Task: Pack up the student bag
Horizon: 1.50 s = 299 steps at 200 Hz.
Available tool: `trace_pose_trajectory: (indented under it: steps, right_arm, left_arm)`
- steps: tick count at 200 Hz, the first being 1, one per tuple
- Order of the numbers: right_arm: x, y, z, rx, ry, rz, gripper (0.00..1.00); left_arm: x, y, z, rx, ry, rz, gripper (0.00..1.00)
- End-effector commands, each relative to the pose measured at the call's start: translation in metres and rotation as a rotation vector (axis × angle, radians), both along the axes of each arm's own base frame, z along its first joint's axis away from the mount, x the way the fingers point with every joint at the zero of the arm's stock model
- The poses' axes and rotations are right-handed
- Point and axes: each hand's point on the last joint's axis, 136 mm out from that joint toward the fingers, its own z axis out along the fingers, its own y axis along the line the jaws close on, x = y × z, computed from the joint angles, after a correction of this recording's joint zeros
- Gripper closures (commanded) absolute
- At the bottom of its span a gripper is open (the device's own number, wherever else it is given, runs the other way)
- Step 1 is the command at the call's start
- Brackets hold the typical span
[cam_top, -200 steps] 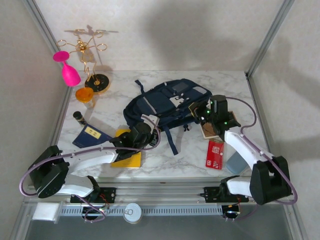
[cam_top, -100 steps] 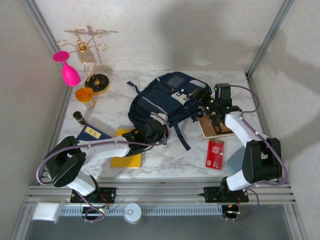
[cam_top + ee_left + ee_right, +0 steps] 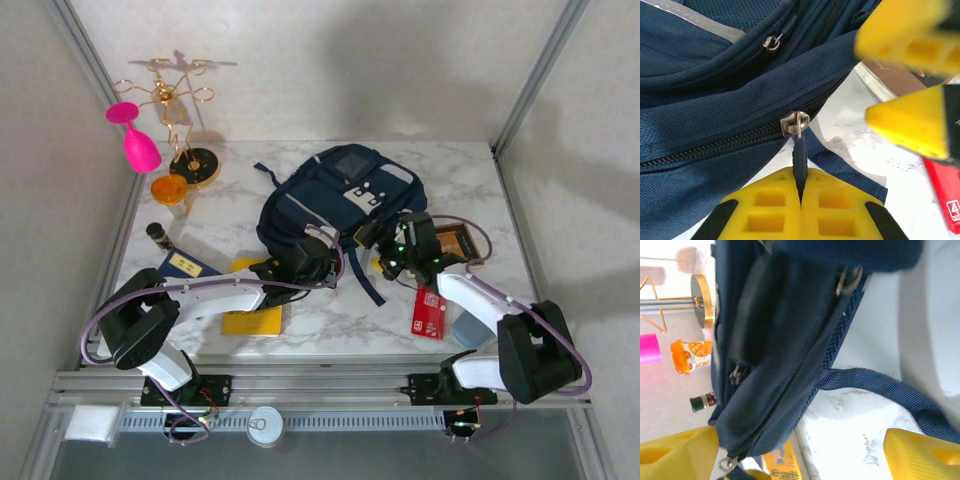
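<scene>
**Zipper pull pinched at the near edge of the student bag**

Left arm: the left pincer (image 3: 801, 176) is closed tight on the dark pull tab (image 3: 799, 152) hanging from the metal slider (image 3: 793, 123), and grips nothing else. The hold takes in just the tip of a thin tab. A sideways or too steep tug would likely slip the tab out. Since nothing pins the soft fabric, it might also drag the whole bag across the desk (image 3: 230, 215) rather than run the slider along its teeth.

Centre: the student bag (image 3: 330, 195) lies flat at mid-desk, its grey patch facing up. One loose strap (image 3: 365, 282) trails toward the arms and could snag a pincer finger.

Right arm: the right pincer (image 3: 372, 250) hovers just beside the same corner, jaws spread wide and empty. With both pincers so near each other, a careless closing could strike the left fingers or catch the strap instead of the bag wall.

Orientation: the long axis runs from near-left to far-right, with the zippered side turned toward the arms. Which end is the bag's top cannot be told.
</scene>
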Motion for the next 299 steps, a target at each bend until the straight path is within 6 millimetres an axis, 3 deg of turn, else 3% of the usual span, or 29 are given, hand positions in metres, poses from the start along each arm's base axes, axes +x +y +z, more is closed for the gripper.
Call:
trace_pose_trajectory:
  steps: [1, 28, 42, 73, 84, 92, 129, 147, 162, 176, 190, 220, 236, 250, 278, 299]
  right_arm:
    - [0.032, 0.021, 0.027, 0.093, -0.073, -0.067, 0.19]
    - [0.051, 0.027, 0.024, 0.021, -0.120, -0.098, 0.26]
    - [0.056, 0.030, 0.020, 0.016, -0.133, -0.101, 0.34]
    - [0.060, 0.040, 0.011, 0.005, -0.130, -0.041, 0.62]
    - [0.059, 0.041, 0.020, 0.025, -0.174, 0.000, 0.83]
    - [0.059, 0.040, 0.025, 0.031, -0.202, 0.025, 0.90]
    - [0.059, 0.022, 0.042, -0.030, -0.248, 0.189, 0.99]
    - [0.061, -0.001, 0.056, -0.045, -0.299, 0.225, 1.00]
    - [0.068, -0.025, 0.061, -0.067, -0.303, 0.224, 1.00]
    - [0.076, -0.040, 0.060, -0.118, -0.288, 0.195, 0.97]
    - [0.079, -0.040, 0.066, -0.136, -0.301, 0.177, 0.91]
    - [0.074, -0.045, 0.054, -0.167, -0.220, 0.116, 0.46]
    - [0.062, -0.052, 0.046, -0.193, -0.179, 0.058, 0.28]
    - [0.044, -0.057, 0.033, -0.190, -0.100, -0.004, 0.19]
    - [0.008, -0.031, 0.017, -0.076, -0.026, -0.054, 0.02]
    - [0.003, -0.006, 0.015, -0.005, 0.000, -0.067, 0.01]
  left_arm:
    - [0.005, -0.016, 0.026, -0.074, -0.039, -0.017, 1.00]
    - [0.004, -0.016, 0.024, -0.079, -0.030, -0.017, 1.00]
    - [0.004, -0.017, 0.024, -0.086, -0.025, -0.014, 1.00]
    - [0.003, -0.018, 0.025, -0.099, -0.023, -0.014, 1.00]
    - [0.003, -0.014, 0.023, -0.090, -0.011, 0.003, 1.00]
    - [0.002, -0.011, 0.021, -0.081, 0.003, 0.012, 1.00]
    - [-0.009, 0.022, 0.003, -0.023, 0.039, 0.073, 1.00]
    - [-0.016, 0.044, -0.014, 0.022, 0.090, 0.080, 1.00]
    - [-0.028, 0.046, -0.023, 0.041, 0.117, 0.028, 1.00]
    - [-0.032, 0.047, -0.024, 0.033, 0.120, 0.016, 1.00]
    - [-0.035, 0.038, -0.019, -0.014, 0.114, -0.027, 1.00]
    - [-0.023, 0.022, -0.003, -0.087, 0.096, -0.003, 1.00]
    - [-0.018, 0.014, 0.005, -0.124, 0.080, -0.003, 1.00]
    - [-0.016, 0.007, 0.009, -0.141, 0.073, -0.008, 1.00]
    - [-0.011, -0.001, 0.008, -0.130, 0.076, -0.018, 1.00]
    - [-0.010, -0.003, 0.007, -0.124, 0.080, -0.021, 1.00]
